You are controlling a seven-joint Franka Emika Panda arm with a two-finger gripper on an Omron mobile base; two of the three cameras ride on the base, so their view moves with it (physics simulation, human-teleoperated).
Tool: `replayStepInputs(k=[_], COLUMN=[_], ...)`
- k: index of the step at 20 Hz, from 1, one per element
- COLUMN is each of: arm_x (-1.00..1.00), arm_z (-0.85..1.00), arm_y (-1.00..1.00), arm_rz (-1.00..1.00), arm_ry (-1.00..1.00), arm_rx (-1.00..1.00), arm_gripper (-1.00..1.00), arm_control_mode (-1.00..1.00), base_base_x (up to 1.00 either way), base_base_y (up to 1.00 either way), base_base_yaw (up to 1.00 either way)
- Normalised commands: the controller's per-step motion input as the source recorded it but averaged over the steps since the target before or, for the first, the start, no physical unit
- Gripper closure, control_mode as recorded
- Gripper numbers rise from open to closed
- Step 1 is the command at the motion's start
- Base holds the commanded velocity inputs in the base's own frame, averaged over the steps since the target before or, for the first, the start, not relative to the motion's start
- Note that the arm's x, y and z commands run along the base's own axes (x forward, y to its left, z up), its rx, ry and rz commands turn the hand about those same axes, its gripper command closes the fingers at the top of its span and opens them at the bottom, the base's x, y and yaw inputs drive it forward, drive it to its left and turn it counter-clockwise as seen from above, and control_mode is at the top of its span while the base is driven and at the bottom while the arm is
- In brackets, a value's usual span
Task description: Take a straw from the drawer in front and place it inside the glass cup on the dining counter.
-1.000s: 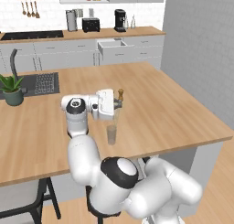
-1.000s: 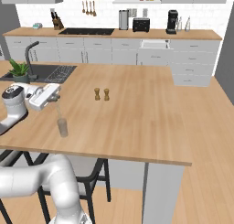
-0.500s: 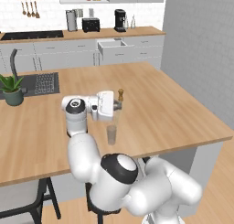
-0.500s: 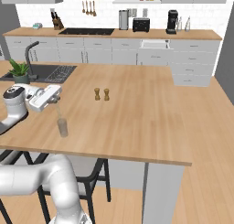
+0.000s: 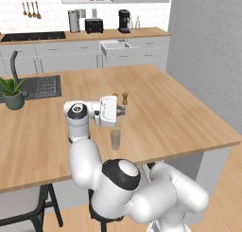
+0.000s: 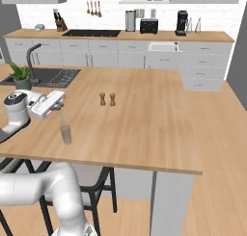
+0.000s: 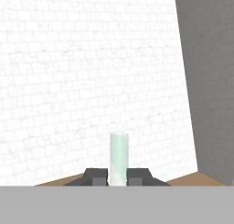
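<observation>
A white brick wall (image 6: pixel 111 13) backs grey cabinets (image 6: pixel 96 58), with a light wood floor (image 6: pixel 217 148) below

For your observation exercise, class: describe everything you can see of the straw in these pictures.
The straw is a thin, straight, pale stick, whitish with a green tint in the hand view. It is clamped between the shut fingers of the end effector, its end rising past them. In the right base view it hangs upright from the hand, directly above the glass cup on the dining counter.

Straw (image 7: pixel 119 159): between the fingers (image 7: pixel 95 176). Glass cup (image 6: pixel 66 134): on dining counter (image 6: pixel 144 129), directly below fingers. Two shakers (image 6: pixel 107 99): beyond fingers, close together.
</observation>
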Motion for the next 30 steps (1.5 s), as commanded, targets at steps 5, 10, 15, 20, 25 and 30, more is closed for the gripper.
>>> replayStepInputs(k=[5, 10, 15, 20, 25, 30], arm_x=[0.01, 0.05, 0.10, 0.09, 0.12, -0.06], arm_z=[-0.19, -0.14, -0.15, -0.24, -0.30, 0.15], arm_y=[0.00, 0.03, 0.03, 0.00, 0.00, 0.00], arm_rz=[0.00, 0.00, 0.00, 0.00, 0.00, 0.00], arm_ry=[0.02, 0.00, 0.00, 0.00, 0.00, -0.01], arm_rx=[0.00, 0.00, 0.00, 0.00, 0.00, 0.00], arm_gripper=[1.00, 1.00, 1.00, 1.00, 1.00, 1.00], arm_control_mode=[-1.00, -1.00, -1.00, -1.00, -1.00, -1.00], base_base_x=[0.00, 0.00, 0.00, 0.00, 0.00, 0.00], base_base_y=[0.00, 0.00, 0.00, 0.00, 0.00, 0.00], base_base_yaw=[0.00, 0.00, 0.00, 0.00, 0.00, 0.00])
